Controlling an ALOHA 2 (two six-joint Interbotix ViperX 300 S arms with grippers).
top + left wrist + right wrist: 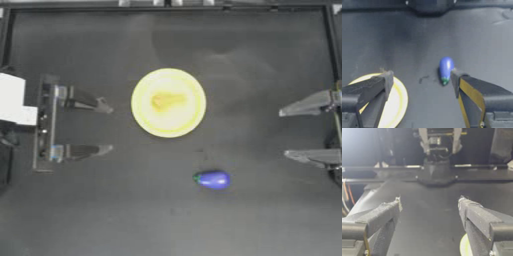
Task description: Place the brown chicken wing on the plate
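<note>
**Wing on the plate, both arms drawn back**

The dark table (80, 215) carries a yellow plate (147, 117) near its centre, with the brown chicken wing (167, 100) lying on its middle. The left gripper (105, 127) sits at the left edge and the right gripper (286, 134) at the right edge, jaws spread and empty. A blue-purple eggplant (214, 179) lies apart from the plate, toward the near edge.

Both arms end in grey wedge-shaped fingers; the left hand (105, 127) has a white housing.
</note>
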